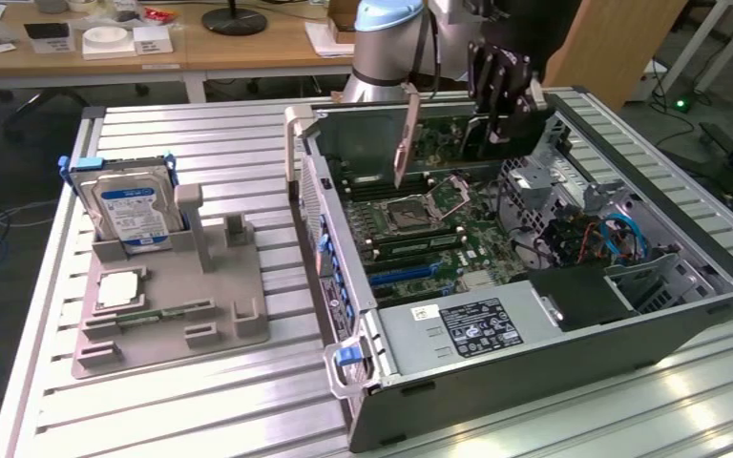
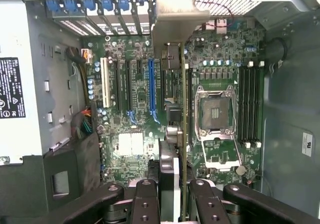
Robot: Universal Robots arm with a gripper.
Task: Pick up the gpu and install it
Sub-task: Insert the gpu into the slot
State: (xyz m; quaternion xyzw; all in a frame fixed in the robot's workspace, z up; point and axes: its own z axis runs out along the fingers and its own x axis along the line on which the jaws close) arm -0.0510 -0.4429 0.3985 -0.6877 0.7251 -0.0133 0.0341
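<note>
The gpu [image 1: 408, 134] is a thin dark card with a pale metal bracket at one end. It hangs edge-down above the far part of the open computer case [image 1: 672, 315], clear of the motherboard [image 1: 450, 243]. My gripper [image 1: 504, 132] is shut on the card, one finger on each face. In the wrist view the gpu [image 2: 172, 29] runs edge-on between my fingers [image 2: 145, 204], with my gripper [image 2: 175, 204] closed around it. The card hangs above and to one side of the blue expansion slot [image 2: 150, 84] and parallel to it.
A grey fixture [image 1: 214, 305] at the exterior view's left holds a silver hard drive [image 1: 131, 210], a processor chip [image 1: 118, 286] and a green memory stick [image 1: 150, 313]. Inside the case are the open processor socket [image 1: 420, 215], the power supply [image 1: 469, 329] and loose cables [image 1: 596, 239].
</note>
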